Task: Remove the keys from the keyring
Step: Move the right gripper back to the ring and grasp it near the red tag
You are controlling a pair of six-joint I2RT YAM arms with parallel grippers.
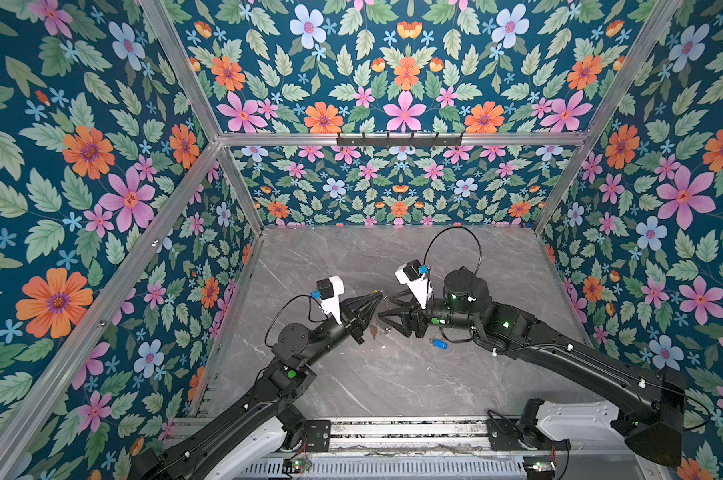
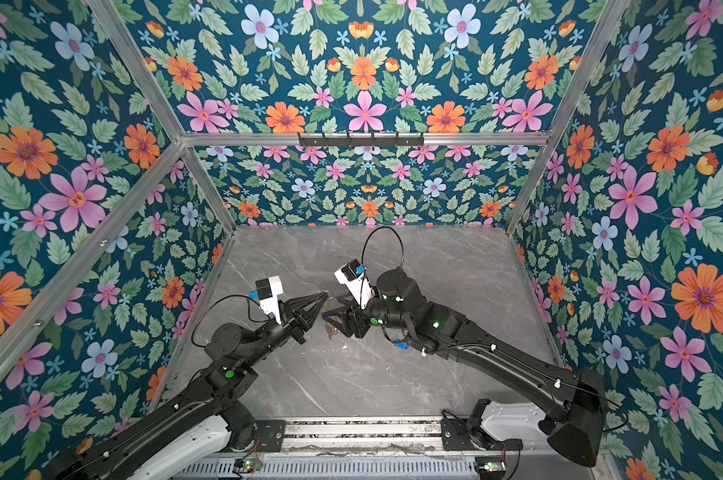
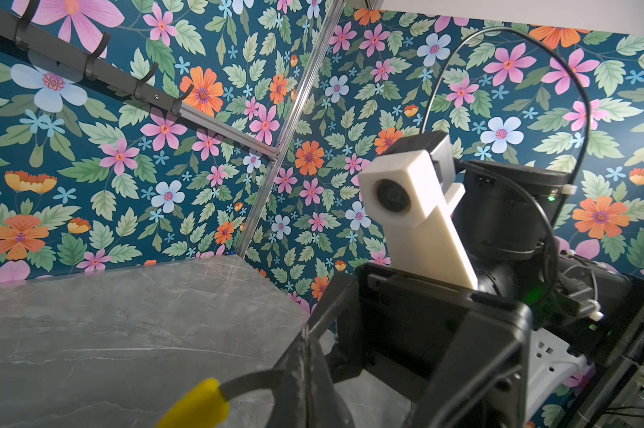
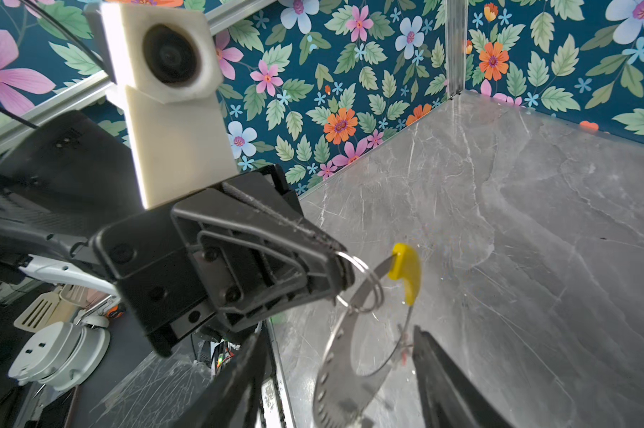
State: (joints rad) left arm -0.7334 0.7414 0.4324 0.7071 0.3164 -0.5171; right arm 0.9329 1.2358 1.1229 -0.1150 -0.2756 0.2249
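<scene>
Left jaws: pressed together at the tip of the left gripper (image 4: 342, 269), clamped at a small silvery split ring (image 4: 379, 285) on the large thin grey keyring with one yellow arc segment (image 4: 331, 385); band hanging free above the grey marble tabletop (image 1: 393, 257).
Risk one: slip of the thin ring out of that narrow pinch, from a right-side pull on the band instead of the key.
Risk two: swing or twist of the hanging band, from an off-centre closure.
Right jaws: apart on the right gripper (image 1: 383, 306), at 3 o'clock of the left tip; black fingers (image 4: 435, 370) straddling the band, contact unclear, nothing seen held.
Red tag (image 4: 404, 356): small blur at the band's rim, apparently attached; key itself not discernible.
Blue-tagged silvery key (image 1: 438, 343): flat on the tabletop, 4 o'clock of the right gripper, off the keyring.
</scene>
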